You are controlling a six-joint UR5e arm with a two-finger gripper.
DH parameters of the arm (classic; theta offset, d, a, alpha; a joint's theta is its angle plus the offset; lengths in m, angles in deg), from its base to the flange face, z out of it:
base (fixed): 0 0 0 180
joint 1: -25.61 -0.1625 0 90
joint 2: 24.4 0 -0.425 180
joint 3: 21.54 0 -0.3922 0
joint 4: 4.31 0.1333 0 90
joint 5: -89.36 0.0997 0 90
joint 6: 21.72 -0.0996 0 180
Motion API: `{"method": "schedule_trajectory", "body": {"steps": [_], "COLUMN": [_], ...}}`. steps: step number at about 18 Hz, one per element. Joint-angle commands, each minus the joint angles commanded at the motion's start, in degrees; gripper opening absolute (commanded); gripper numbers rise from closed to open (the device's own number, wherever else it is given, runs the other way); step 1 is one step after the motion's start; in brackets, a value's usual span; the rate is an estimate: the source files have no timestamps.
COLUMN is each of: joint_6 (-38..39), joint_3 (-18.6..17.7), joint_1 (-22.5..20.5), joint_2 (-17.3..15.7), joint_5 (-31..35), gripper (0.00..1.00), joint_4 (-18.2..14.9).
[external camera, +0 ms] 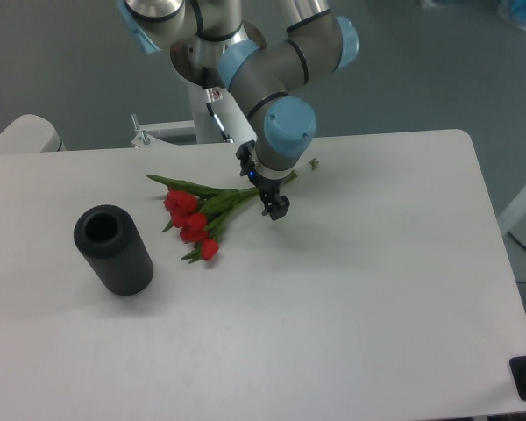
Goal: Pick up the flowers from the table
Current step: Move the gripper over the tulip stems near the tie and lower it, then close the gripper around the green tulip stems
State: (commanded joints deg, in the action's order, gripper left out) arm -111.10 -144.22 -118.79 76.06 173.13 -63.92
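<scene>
A: What takes up most of the view?

B: The bench (359, 316), a broad white top with rounded corners, running from the left edge nearly to the right edge. Grey floor shows beyond it at the top and to the right.

A: And the next biggest thing?

B: The arm (280, 61), grey with pale blue joint caps, coming in from the top centre and bending down toward the middle of the bench. Its last blue joint sits just above the stems.

A: Anything else standing on the bench?

B: A black cylinder (114, 250), toward the left. It stands upright, with its open end facing up. It is well apart from the arm and a little to the left of the blooms, not touching them.

A: Where are the flowers?

B: The flowers (197, 219) lie flat on the bench, just left of centre. The red heads cluster at the lower left, pointing toward the cylinder; the green stems and leaves run up and to the right, passing under the end of the arm.

A: And the claw?

B: The claw (273, 207) is small and dark, pointing down at the stem end of the bunch, right at the stems. From this angle I cannot tell whether its fingers are spread or closed, nor whether they grip the stems.
</scene>
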Motion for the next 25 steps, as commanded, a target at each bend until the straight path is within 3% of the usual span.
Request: {"method": "schedule_trajectory", "body": {"steps": [3, 8, 14, 16, 21, 25], "joint_6": [0.0, 0.0, 2.71, 5.7, 7.12, 7.56], "joint_3": [-2.38, -4.14, -4.23, -4.05, -3.35, -1.16], "joint_1": [-0.09, 0.0, 0.0, 0.09, -0.08, -0.09], "joint_2": [-0.09, -0.09, -0.17, -0.61, -0.97, -0.97], "joint_5": [-0.62, -1.85, -2.38, -2.38, -3.17, -3.17], "gripper": [1.0, 1.0, 0.48, 0.37, 0.17, 0.13], "joint_4": [3.08, 4.23, 4.32, 4.41, 4.32, 4.23]}}
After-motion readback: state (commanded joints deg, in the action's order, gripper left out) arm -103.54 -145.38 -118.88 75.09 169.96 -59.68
